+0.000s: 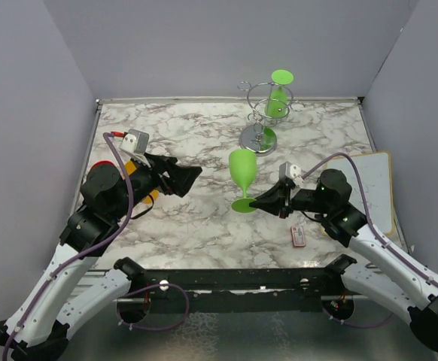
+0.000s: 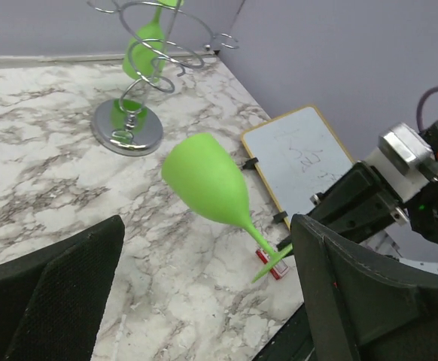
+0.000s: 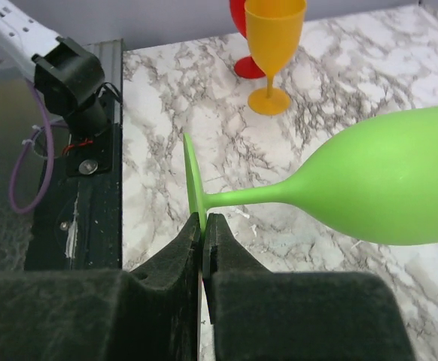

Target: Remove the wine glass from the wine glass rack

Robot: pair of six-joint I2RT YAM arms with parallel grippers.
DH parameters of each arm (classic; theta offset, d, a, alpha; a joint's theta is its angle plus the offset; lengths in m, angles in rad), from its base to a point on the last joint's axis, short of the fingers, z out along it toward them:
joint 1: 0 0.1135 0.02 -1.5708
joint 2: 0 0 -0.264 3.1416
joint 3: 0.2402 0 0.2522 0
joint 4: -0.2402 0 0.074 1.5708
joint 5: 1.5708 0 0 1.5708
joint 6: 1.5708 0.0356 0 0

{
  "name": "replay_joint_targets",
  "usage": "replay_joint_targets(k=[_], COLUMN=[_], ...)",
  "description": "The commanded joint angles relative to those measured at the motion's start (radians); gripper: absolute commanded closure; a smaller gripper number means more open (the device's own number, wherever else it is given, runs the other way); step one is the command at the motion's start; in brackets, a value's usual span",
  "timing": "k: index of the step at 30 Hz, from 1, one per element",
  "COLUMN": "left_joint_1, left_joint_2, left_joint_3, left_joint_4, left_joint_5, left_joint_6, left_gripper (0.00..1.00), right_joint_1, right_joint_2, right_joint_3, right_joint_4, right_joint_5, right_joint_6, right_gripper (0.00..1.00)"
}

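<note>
While the right gripper pinches the foot of the lime-green wine glass at frame centre, just below the chrome wine glass rack, the left gripper stands wide open at centre-left.

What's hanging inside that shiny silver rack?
One green wine glass hangs upside down in the rack's wire loops, foot on top. The wires cover part of its bowl.
</note>
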Motion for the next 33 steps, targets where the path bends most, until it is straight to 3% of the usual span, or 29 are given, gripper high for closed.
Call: replay_joint_targets(k=[1,5,10,18,27,33], left_joint_1=[-0.002,-0.002,-0.003,-0.002,-0.002,-0.002], left_joint_2=[-0.030,-0.033,-0.005,0.133,0.215,0.269], left_joint_3=[0.040,0.058,0.074,0.292,0.358,0.326], left_joint_4=[-0.089,-0.137,-0.176,-0.351,-0.418,-0.411], left_joint_5=[-0.155,-0.207,-0.212,-0.232,0.041,0.285], left_joint_6=[0.018,-0.001,0.002,0.089,0.055,0.017], left_gripper=[0.05,0.04,0.05,0.02,0.04,0.13], right_joint_1=[0.007,0.014,0.017,0.031,0.107,0.112], right_joint_2=[-0.053,-0.059,-0.068,-0.088,-0.083,-0.073], right_joint_3=[-0.043,-0.040,0.007,-0.087,-0.144,-0.145], right_joint_4=[0.157,0.178,-0.008,-0.069,-0.032,-0.026], right_joint_5=[-0.142,-0.238,-0.322,-0.447,-0.343,-0.316], right_joint_6=[-0.188,-0.431,-0.871,-1.239,-1.382,-1.408], right_gripper=[0.99,0.99,0.99,0.99,0.99,0.99])
